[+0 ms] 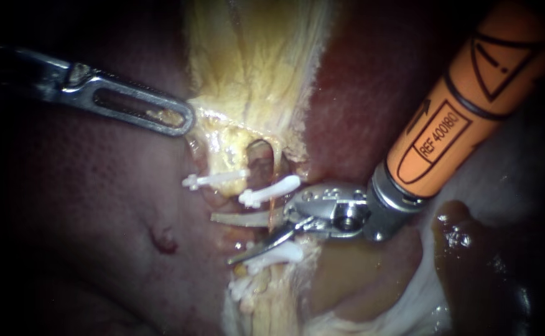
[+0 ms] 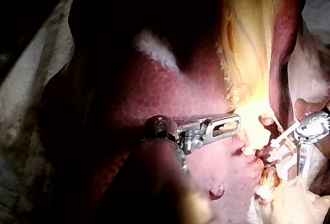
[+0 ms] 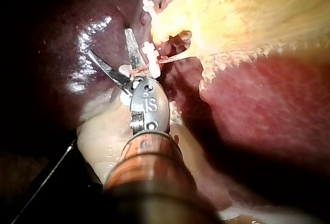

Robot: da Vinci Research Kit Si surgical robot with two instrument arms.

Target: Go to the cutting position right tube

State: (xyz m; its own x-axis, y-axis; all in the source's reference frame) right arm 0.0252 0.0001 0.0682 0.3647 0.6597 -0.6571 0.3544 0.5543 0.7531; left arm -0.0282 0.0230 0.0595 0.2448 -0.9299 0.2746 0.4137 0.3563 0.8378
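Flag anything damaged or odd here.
One thing: a small dark red nick in the liver, apart from the clips. It looks raw against the smooth surface around it. Nothing else stands out.

Endoscope: close, facing liver (image 1: 359,106). Wrist views: behind left instrument (image 2: 234,123), right instrument (image 3: 108,42), looking forward. All share clips (image 1: 269,190).

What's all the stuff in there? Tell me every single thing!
liver: one, dark red, on both sides of the yellow strip
yellowish tissue: one strip, pale yellow, down the middle
clips: three clear, maybe a fourth, white, across the strip's lower part
thin tube: one, pinkish, between two clips, by the blades
left instrument: one, silver, tip at the yellow tissue's edge
right instrument: one, orange shaft, silver blades open
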